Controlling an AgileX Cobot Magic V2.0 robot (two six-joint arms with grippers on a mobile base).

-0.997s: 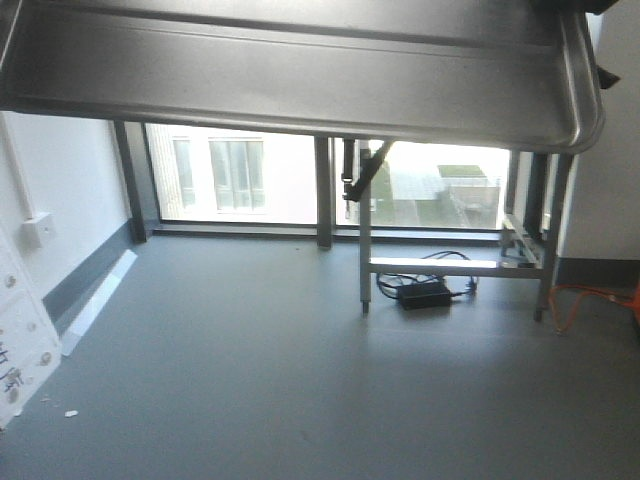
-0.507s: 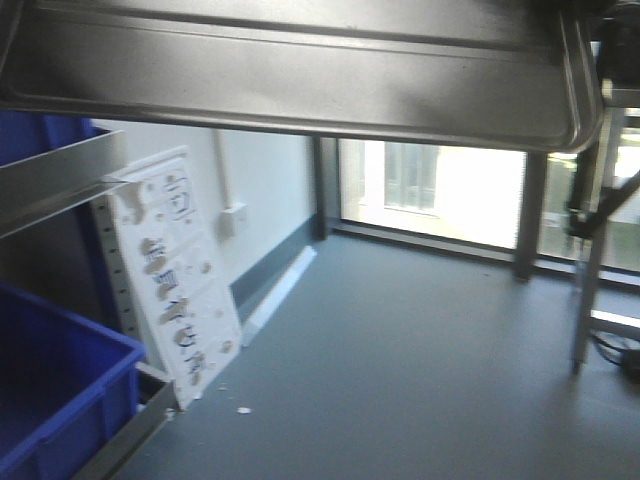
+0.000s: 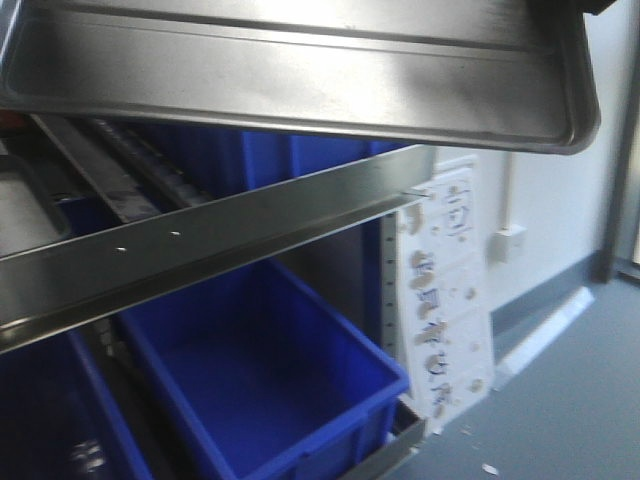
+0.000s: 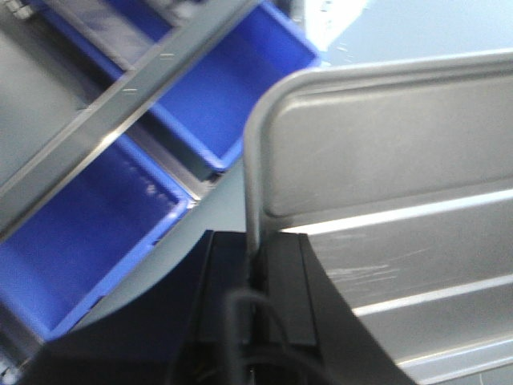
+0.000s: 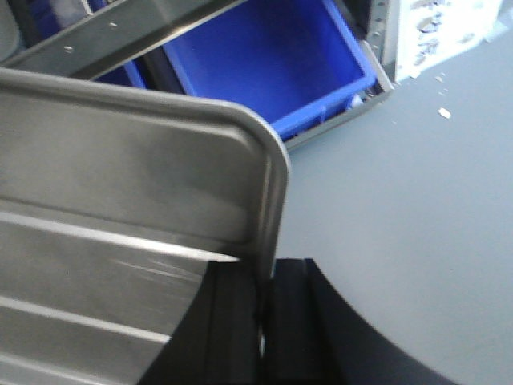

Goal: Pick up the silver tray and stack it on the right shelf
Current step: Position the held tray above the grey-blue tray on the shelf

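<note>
Stretching left to right, silver tray (image 3: 300, 70)

I see a grey floor (image 3: 570, 400) meeting a brightly lit white wall (image 3: 550, 200) on the right. A dark grey skirting (image 3: 545, 290) runs along the wall's base, and a small white box (image 3: 508, 243) is mounted above it. A white board (image 3: 445, 300) with holes stands tilted beside a deep blue bin (image 3: 260, 390). White crumbs (image 3: 490, 468) dot the floor.
</note>
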